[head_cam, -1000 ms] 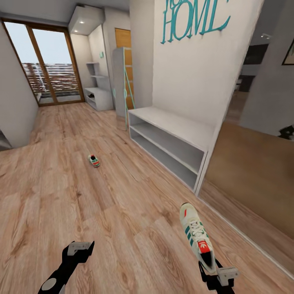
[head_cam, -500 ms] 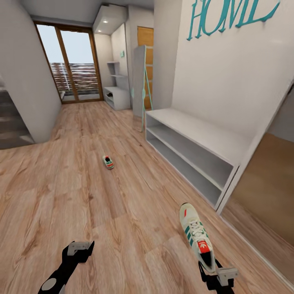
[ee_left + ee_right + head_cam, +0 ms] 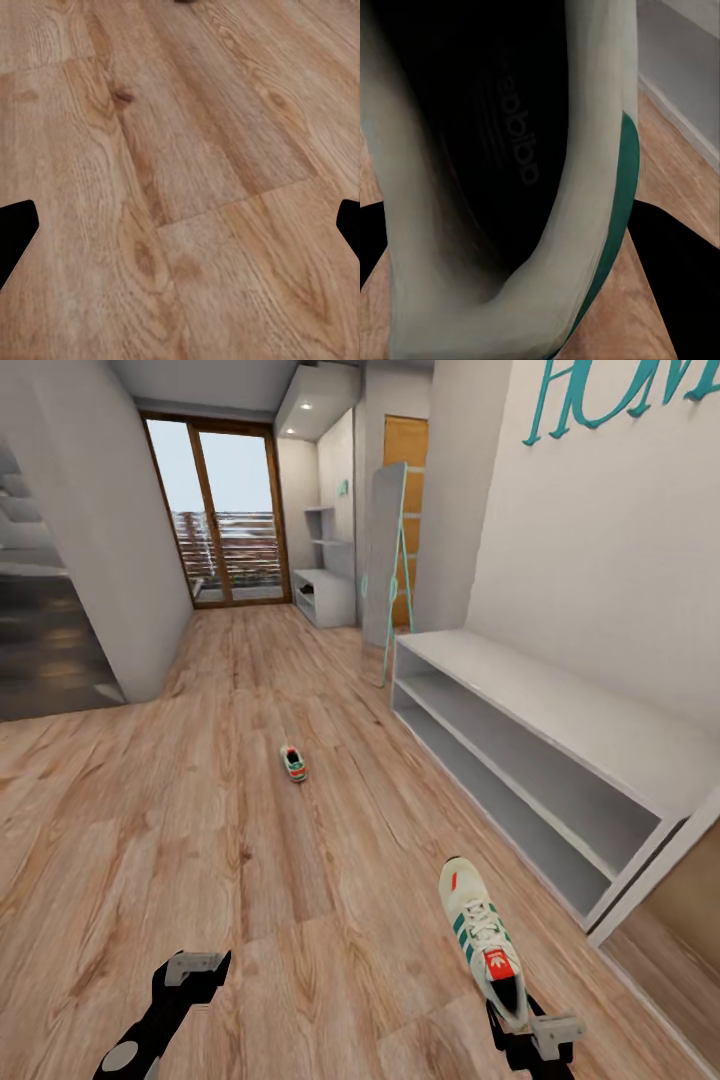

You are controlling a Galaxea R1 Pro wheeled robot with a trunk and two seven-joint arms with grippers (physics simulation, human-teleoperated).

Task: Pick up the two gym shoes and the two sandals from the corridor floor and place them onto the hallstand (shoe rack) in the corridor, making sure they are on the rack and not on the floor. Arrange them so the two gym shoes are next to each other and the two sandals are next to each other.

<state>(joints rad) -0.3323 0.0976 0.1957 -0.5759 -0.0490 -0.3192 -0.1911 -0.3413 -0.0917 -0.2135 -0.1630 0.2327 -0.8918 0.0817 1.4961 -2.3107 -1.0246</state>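
The right hand [image 3: 522, 1032] pinches the heel of one white low-top gym shoe with green stripes [image 3: 482, 938] to carry it toward the far light-grey hallstand [image 3: 322, 592], while the spread, empty left hand [image 3: 190, 972] hangs over the wood-grain corridor floor [image 3: 200, 840], where the second gym shoe [image 3: 293, 763] lies mid-corridor.

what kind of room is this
Most likely a home entry corridor: wood-plank floor, a long low white shelf bench along the wall under teal "HOME" lettering, and glazed balcony doors at the far end.
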